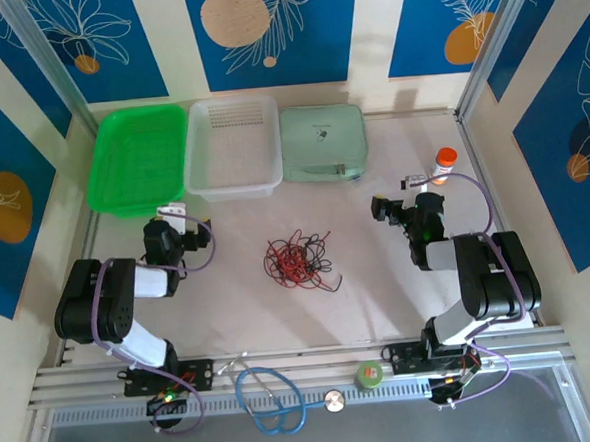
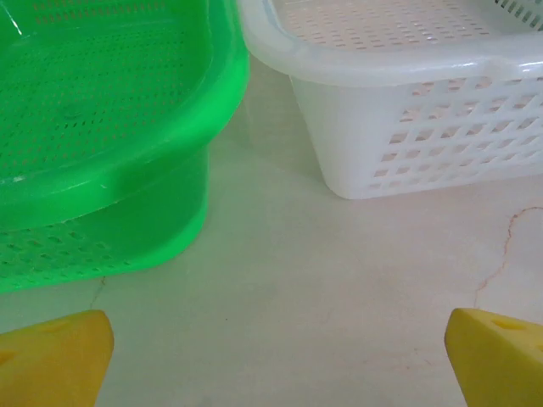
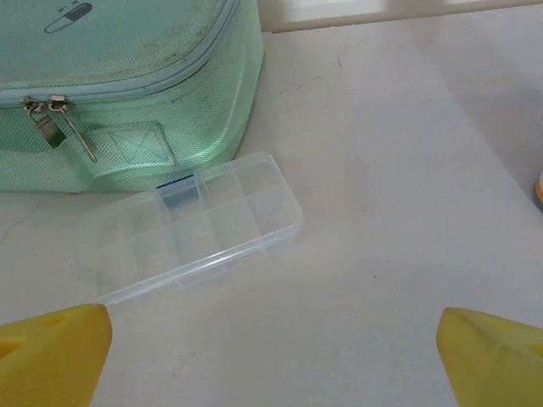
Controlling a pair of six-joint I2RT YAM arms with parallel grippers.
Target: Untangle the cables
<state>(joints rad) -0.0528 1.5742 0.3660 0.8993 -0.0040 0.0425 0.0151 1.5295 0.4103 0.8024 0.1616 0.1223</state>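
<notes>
**Top external view.** The cables (image 1: 295, 259), red and black, lie in one loose clump near the middle of the counter (image 1: 379, 276), between the two arms and apart from both. The clump is roughly round, with no clear long axis. One black strand trails toward the near right, and single strands inside cannot be traced. Along the far edge stand a green basket (image 1: 139, 155), a white basket (image 1: 233, 145) and a mint-green zip case (image 1: 322, 144), with an orange-capped bottle (image 1: 445, 161) at far right. A light-blue stethoscope (image 1: 271, 398) and a green tape roll (image 1: 369, 375) lie by the near rail. The left end effector (image 1: 178, 218) points toward the baskets, and the right end effector (image 1: 386, 208) toward the case.

**Left wrist view.** The left end effector (image 2: 276, 356) is spread wide and empty, with its yellow fingertips (image 2: 55, 356) at opposite lower corners. Ahead are the green basket (image 2: 110, 127) and the white basket (image 2: 407, 119), both cut off by the frame.

**Right wrist view.** The right end effector (image 3: 271, 352) is likewise spread wide and empty. A clear compartment box (image 3: 199, 225) lies aslant just beside the zip case (image 3: 127, 76); its contents are hard to make out.
</notes>
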